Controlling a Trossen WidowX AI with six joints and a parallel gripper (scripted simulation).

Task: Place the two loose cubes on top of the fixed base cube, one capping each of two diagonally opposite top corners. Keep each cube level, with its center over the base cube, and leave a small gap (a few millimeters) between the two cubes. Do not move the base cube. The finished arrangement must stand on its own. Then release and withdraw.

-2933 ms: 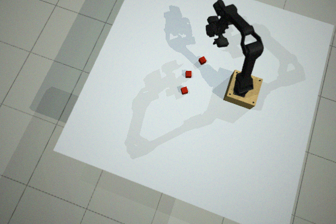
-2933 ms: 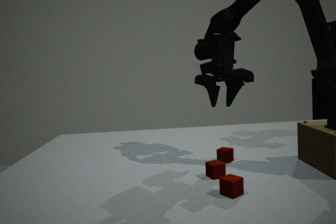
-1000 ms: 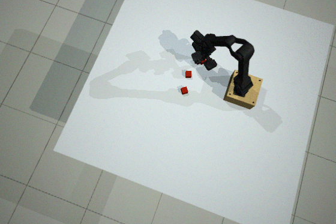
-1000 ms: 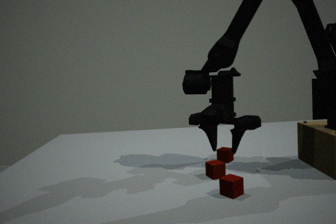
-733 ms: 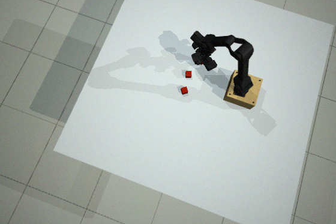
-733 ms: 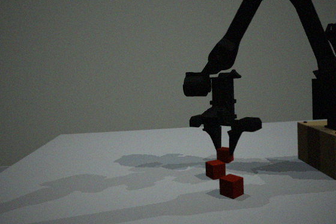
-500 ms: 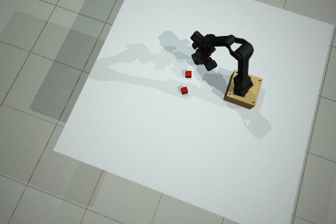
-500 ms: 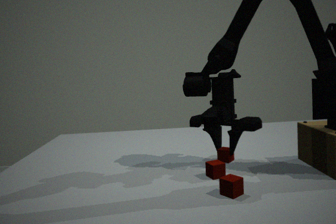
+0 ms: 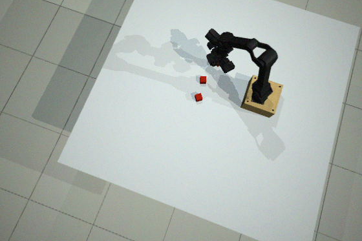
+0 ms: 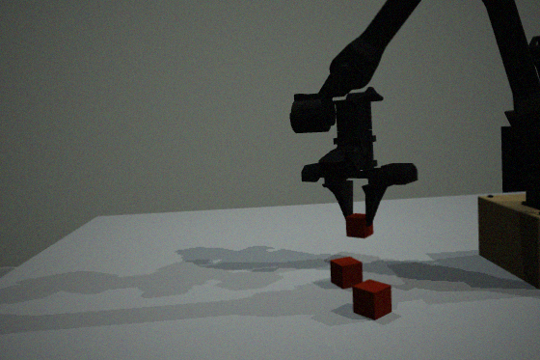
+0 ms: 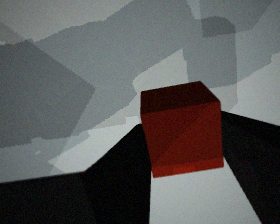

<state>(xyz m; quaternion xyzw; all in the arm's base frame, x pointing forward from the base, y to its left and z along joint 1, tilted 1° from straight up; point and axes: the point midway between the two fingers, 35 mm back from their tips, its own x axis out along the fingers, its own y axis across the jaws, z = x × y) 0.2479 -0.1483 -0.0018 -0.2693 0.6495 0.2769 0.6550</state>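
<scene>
One red cube (image 10: pixel 359 225) is clamped between the fingers of the gripper (image 10: pixel 357 216), which is pointed straight down over the white worktop (image 10: pixel 193 265). In the exterior view the cube's upper part is seen pinched between the two dark fingertips (image 10: pixel 346 207), with its lower part projecting below them; whether its underside touches the worktop cannot be told from that view. In the wrist view the same cube (image 11: pixel 181 128) is seen pressed between the two dark fingers, level and square to them. Two further red cubes are seen below and in front of the gripper in the exterior view: a middle cube (image 10: pixel 345 271) near the gripper, and a nearest cube (image 10: pixel 371 298) just beyond it, the two close together but apart. Which of these is the fixed base cannot be told.
</scene>
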